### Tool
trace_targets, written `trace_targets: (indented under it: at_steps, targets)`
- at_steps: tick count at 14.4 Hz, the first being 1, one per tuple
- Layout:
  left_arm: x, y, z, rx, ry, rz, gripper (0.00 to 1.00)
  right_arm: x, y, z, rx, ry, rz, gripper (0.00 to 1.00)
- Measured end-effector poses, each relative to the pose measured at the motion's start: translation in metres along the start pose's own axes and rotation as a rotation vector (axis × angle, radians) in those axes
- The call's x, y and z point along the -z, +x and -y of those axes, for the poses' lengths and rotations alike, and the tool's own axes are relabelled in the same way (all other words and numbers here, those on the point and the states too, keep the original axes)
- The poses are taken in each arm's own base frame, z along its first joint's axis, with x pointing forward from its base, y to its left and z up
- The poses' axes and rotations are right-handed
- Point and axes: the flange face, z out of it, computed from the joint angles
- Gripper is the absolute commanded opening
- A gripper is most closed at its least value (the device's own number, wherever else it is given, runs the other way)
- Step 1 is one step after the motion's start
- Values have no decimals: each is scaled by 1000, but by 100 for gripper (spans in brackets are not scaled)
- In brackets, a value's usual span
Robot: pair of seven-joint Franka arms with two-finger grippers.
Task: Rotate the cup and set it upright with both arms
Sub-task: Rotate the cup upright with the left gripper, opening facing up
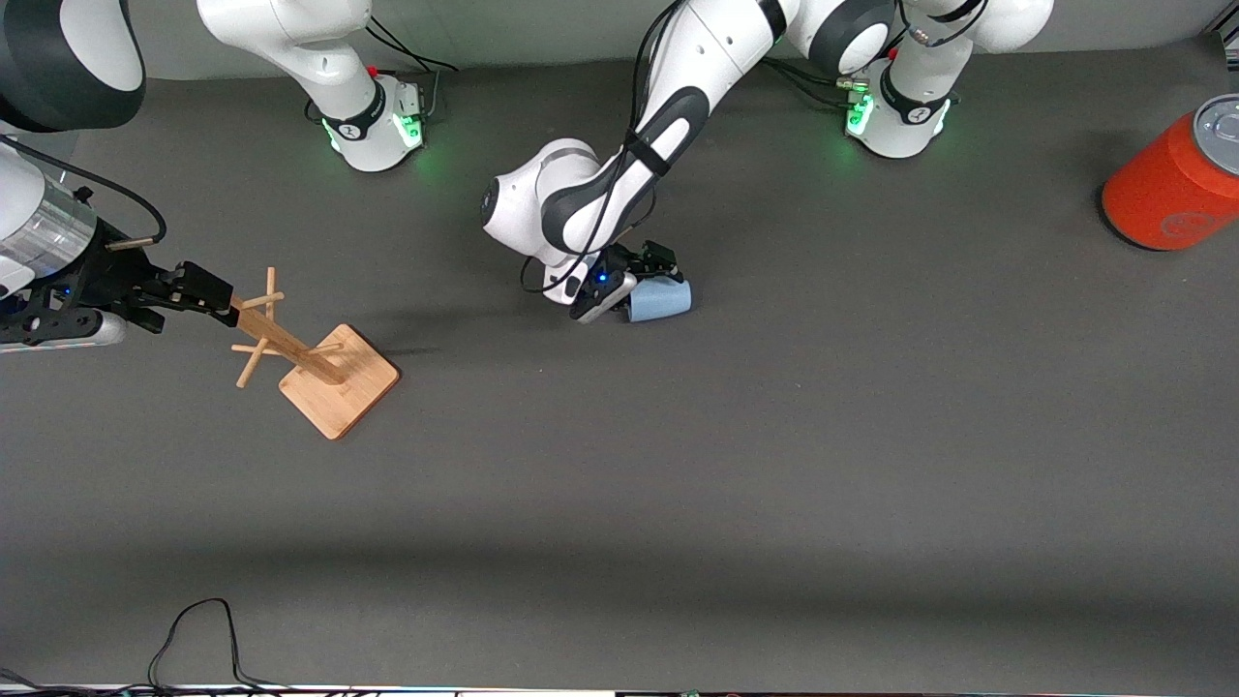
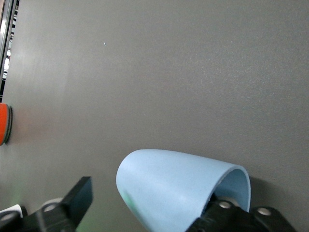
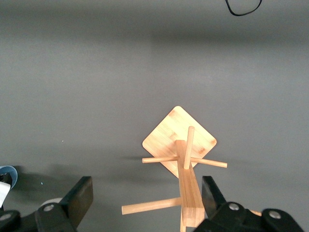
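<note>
cup (image 1: 663, 299) on its side mid-table, near left arm's base. left gripper (image 1: 634, 278) down around it, fingers (image 2: 77, 198) straddling, not yet clamped. right gripper (image 1: 198, 290) waiting spread over wooden rack (image 1: 319, 363). step: grasping. next: close, lift, tilt upright.

white arms (image 1: 668, 116), dark joints, black cables

**Location: robotics laboratory bench**

I work at a table (image 1: 678, 503) covered in plain grey matting. My two arm bases (image 1: 382, 126) are bolted onto it, green status lights lit. Loose black cables (image 1: 194, 639) trail along its edge.
</note>
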Motion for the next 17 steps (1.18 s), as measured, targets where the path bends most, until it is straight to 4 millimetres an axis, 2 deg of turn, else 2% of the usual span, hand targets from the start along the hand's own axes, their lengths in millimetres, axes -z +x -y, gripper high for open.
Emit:
trace_targets:
  at_steps: [3,5,7,14,16,17]
  targets:
    - [1,1,1,3,-2,0,12,0,0,0,0,0,0,100]
    - [2,3,3,10,2,0,5,0,0,0,0,0,1,100]
    - [9,6,8,16,-1,0,0,-1,0,0,0,0,3,100]
    - [13,8,11,23,-6,2,0,-6,-1,0,0,0,13,100]
    - [20,19,17,38,-25,15,0,-9,-2,0,0,-1,20,100]
    - [29,33,26,45,-50,39,0,-10,-2,0,0,-1,22,100]
